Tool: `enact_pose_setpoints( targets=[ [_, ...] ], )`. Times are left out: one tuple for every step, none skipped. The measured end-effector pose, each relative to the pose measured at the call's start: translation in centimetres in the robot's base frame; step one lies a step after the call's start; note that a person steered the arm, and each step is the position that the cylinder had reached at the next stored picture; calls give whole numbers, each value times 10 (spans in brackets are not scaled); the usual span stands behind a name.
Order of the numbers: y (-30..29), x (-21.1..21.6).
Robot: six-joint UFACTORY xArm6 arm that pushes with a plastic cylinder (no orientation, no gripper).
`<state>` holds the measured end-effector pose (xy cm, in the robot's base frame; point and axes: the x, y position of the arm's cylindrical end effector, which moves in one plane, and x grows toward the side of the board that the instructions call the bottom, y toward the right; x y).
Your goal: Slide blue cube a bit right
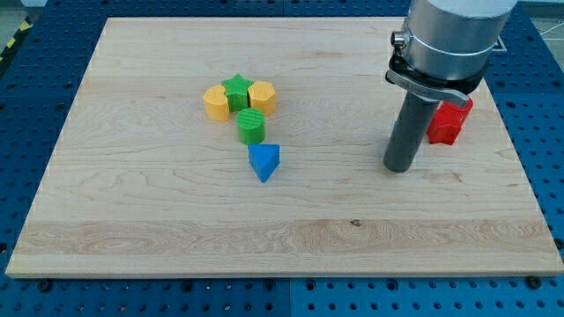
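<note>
A blue block [263, 161], wedge-like in shape, lies near the middle of the wooden board [159, 220]. My tip [399, 166] rests on the board far to the view's right of the blue block, well apart from it. A red block [448, 121] sits just right of the rod, partly hidden behind it.
A green cylinder [251, 126] stands just above the blue block. Above it a green star [236, 91] sits between a yellow block [216, 102] and a yellow cylinder [263, 95]. The arm's grey body [454, 40] hangs over the board's upper right.
</note>
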<state>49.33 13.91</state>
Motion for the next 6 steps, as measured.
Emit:
enact_pose_setpoints(
  targets=[
    [-26, 5],
    [-48, -4],
    [-48, -19],
    [-36, -36],
    [-29, -45],
    [-29, -44]
  ],
)
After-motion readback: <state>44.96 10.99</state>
